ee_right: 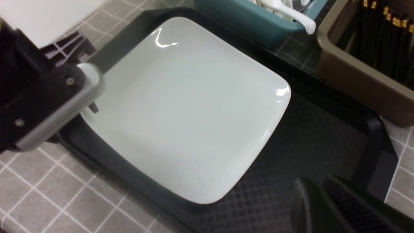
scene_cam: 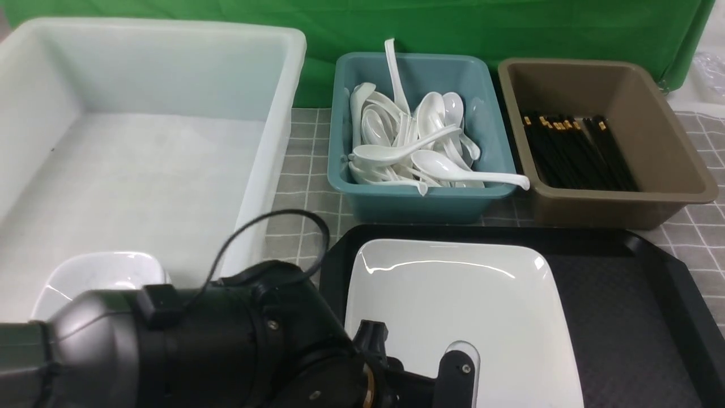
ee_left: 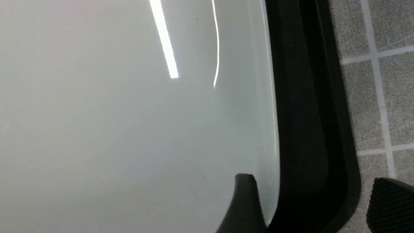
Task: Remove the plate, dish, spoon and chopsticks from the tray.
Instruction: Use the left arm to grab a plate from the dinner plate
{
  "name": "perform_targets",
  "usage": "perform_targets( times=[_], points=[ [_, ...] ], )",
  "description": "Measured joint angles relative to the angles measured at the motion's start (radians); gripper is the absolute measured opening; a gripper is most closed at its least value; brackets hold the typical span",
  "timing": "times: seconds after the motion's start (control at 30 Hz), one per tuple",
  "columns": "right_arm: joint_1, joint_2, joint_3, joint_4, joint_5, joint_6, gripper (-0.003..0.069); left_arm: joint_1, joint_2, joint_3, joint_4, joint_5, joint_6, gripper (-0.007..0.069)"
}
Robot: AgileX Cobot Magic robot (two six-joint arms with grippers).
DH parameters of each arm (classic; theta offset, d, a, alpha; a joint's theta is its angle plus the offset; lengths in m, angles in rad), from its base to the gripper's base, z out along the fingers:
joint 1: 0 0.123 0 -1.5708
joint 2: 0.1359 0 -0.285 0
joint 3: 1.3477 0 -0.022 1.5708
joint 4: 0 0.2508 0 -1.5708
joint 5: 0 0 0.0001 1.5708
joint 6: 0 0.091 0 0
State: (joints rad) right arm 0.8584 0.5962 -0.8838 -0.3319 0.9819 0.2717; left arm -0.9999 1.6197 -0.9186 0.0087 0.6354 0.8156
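- Front view: plate [scene_cam: 453, 300] lies on the left part of the tray [scene_cam: 623, 317], lower centre of frame.
- Dish [scene_cam: 102, 275] sits in the white tub [scene_cam: 272, 113], lower left.
- Spoons [scene_cam: 419, 136] fill the teal bin [scene_cam: 408, 204]; chopsticks [scene_cam: 578, 153] lie in the brown bin [scene_cam: 623, 209], upper right.
- Left wrist view: left fingers [ee_left: 245, 200] spread wide, one over the plate, one beyond the tray rim above the desk [ee_left: 372, 97]; gripping nothing.
- Right wrist view: right fingers [ee_right: 349, 207] close together above the tray, nothing between.

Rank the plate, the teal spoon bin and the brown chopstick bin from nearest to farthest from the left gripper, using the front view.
1. The plate: directly under the left gripper, on the tray.
2. The teal spoon bin: straight ahead, beyond the tray.
3. The brown chopstick bin: ahead and to the right.
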Motion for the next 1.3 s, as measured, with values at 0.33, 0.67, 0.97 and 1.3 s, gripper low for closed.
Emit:
perform_targets(
  times=[0.33, 0.67, 0.97, 1.3],
  points=[
    [0.0, 0.0, 0.0, 0.0, 0.0, 0.001, 0.009, -0.002, 0.114, 0.001, 0.152, -0.086, -0.073, 0.0461],
    [0.0, 0.0, 0.0, 0.013, 0.0, -0.001, 0.009, -0.007, 0.137, -0.006, 0.249, -0.14, -0.161, 0.0377],
    [0.0, 0.0, 0.0, 0.02, 0.0, -0.001, 0.009, -0.02, 0.14, -0.006, 0.28, -0.156, -0.156, 0.02],
    [0.0, 0.0, 0.0, 0.021, -0.017, 0.001, 0.009, -0.151, -0.127, -0.054, 0.199, 0.024, -0.176, 0.0046]
  ],
)
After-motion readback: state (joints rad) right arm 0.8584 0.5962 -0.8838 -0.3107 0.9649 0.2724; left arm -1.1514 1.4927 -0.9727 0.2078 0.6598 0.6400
